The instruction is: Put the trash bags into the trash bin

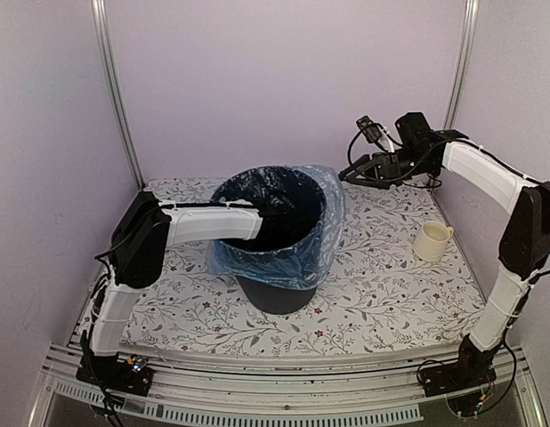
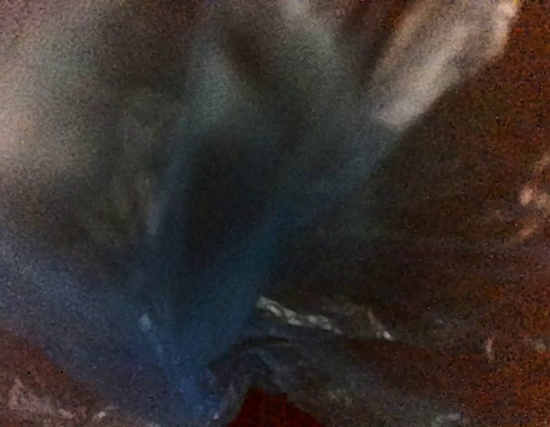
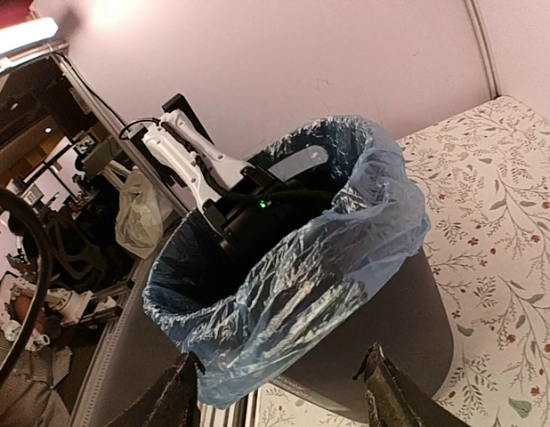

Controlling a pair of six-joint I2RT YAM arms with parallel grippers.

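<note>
A floral-patterned desk (image 1: pixel 382 294) seen from above, with a robot arm at each near corner.

At the left, the left arm (image 1: pixel 208 222) stretches rightward across the rim of the trash bin (image 1: pixel 275 298) and dips into its mouth. The left hand is out of sight down inside, and it is clenched. Its own camera gives only a blur of blue film against darkness, so whether it grips the plastic cannot be told.

In the middle, the tall dark bin stands upright with its mouth facing up. The trash bag (image 1: pixel 324 231), thin, crinkled and light blue, sits inside it as a liner. The bag's open edge is folded outward over the rim and hangs lowest down the right and near-left sides.

At the far right of the bin, the right hand (image 1: pixel 357 171) hangs in the air apart from the rim. It is released, with its two fingers (image 3: pixel 181 391) spread and nothing between them. From this hand, the draped collar of the bag lies to the left and nearer.

A small cream mug (image 1: pixel 432 241) stands on the desk well to the right.

The bag looks almost seated. The left hand is the nearer one to the bag's inside. The right hand is nearer to the outer collar on the bin's right side.
</note>
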